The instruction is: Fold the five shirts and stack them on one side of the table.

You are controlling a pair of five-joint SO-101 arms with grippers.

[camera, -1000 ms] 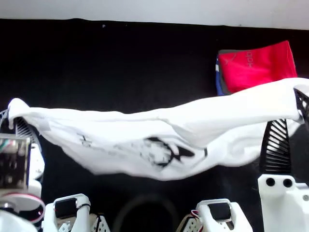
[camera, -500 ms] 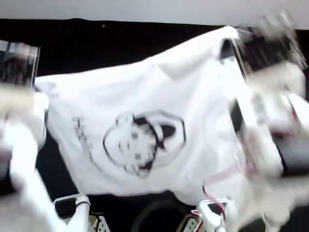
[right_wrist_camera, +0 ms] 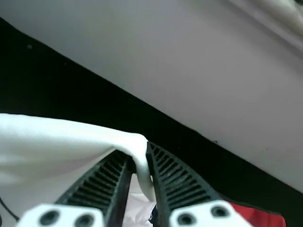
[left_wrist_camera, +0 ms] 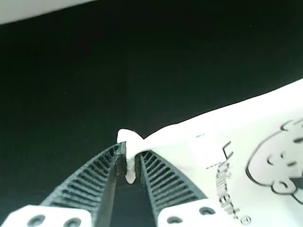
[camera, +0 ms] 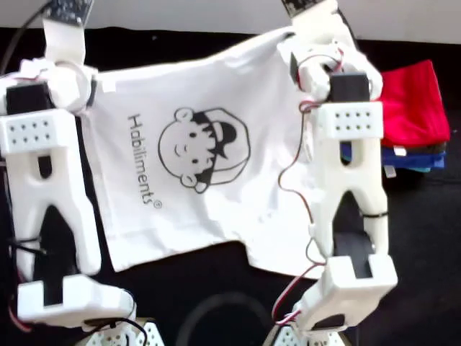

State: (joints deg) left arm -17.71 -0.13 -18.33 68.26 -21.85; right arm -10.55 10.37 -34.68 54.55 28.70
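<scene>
Over mid-table, white shirt (camera: pixel 209 166) is stretched out print-up, no fold in it yet. Left gripper (left_wrist_camera: pixel 127 163) is clamped on one far corner, right gripper (right_wrist_camera: pixel 138 168) on the other. Folded stack (camera: pixel 418 133) sits just beside it at the table's right side: red shirt (camera: pixel 407 108) on top, blue shirt (camera: pixel 410 153) under; anything below, can't tell. My read: at least two done, this one barely started. Table (camera: pixel 425 238) is matte black; pale wall (camera: pixel 180 11) runs behind its far edge.

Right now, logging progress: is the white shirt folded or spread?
Spread: white shirt stretched between left gripper and right gripper, print showing.
</scene>
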